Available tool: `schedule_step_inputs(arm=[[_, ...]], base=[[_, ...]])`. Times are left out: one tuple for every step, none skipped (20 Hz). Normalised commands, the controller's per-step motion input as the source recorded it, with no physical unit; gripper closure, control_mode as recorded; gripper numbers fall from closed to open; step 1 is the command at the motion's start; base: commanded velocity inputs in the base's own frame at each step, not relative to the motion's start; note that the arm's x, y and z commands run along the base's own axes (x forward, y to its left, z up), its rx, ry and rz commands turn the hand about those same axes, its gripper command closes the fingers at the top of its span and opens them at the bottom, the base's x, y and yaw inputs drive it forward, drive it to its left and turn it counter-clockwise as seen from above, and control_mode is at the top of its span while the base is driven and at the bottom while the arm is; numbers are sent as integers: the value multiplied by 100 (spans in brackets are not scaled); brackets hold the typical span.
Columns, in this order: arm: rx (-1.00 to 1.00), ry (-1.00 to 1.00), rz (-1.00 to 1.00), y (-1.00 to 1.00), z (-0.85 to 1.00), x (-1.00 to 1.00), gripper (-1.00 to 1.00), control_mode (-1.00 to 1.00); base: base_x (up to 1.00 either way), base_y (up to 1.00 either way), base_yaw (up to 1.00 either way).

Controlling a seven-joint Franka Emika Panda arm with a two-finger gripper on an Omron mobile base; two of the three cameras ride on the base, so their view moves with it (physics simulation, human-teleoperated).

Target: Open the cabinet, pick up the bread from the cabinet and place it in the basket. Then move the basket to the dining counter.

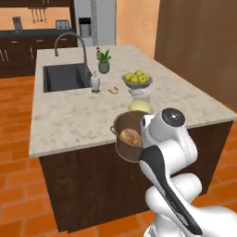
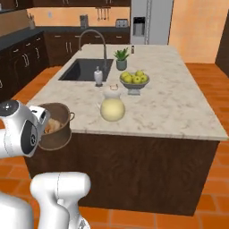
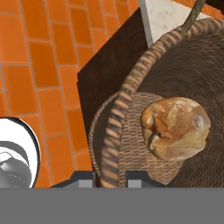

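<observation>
Jaws clamped on rim of basket [image 3: 131,87], gripping the wall to carry it; bread [image 3: 177,127] resting inside (already loaded); basket held at near edge of dining worktop [image 1: 74,120]; beyond, pitcher [image 2: 112,107], apple bowl [image 2: 134,80].

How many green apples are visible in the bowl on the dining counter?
About 6 green apples visible, heaped in the grey bowl on the dining counter, behind the yellow pitcher; more may be hidden underneath.

Left base view: behind arm, looks forward-down, dining counter [image 1: 69,120] mid-frame, basket [image 1: 129,139] lower centre. Right base view: same counter [image 2: 179,112] and basket [image 2: 56,129], lower left, seen from other side. Hand view: close above basket rim [image 3: 127,92], looking inside.
</observation>
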Motion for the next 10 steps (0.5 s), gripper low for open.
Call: schedule_step_inputs(arm=[[0,0,0,0,0,0,100,100],[0,0,0,0,0,0,100,100],[0,0,0,0,0,0,100,100],[0,0,0,0,0,0,100,100],[0,0,0,0,0,0,100,100],[0,0,0,0,0,0,100,100],[0,0,0,0,0,0,100,100],[0,0,0,0,0,0,100,100],[0,0,0,0,0,0,100,100],[0,0,0,0,0,0,100,100]], base=[[19,-100,-3],[30,-100,-2],[47,-100,0],[48,-100,0],[44,-100,0],[44,-100,0],[48,-100,0],[64,-100,-1],[98,-100,-2],[100,-100,-1]])
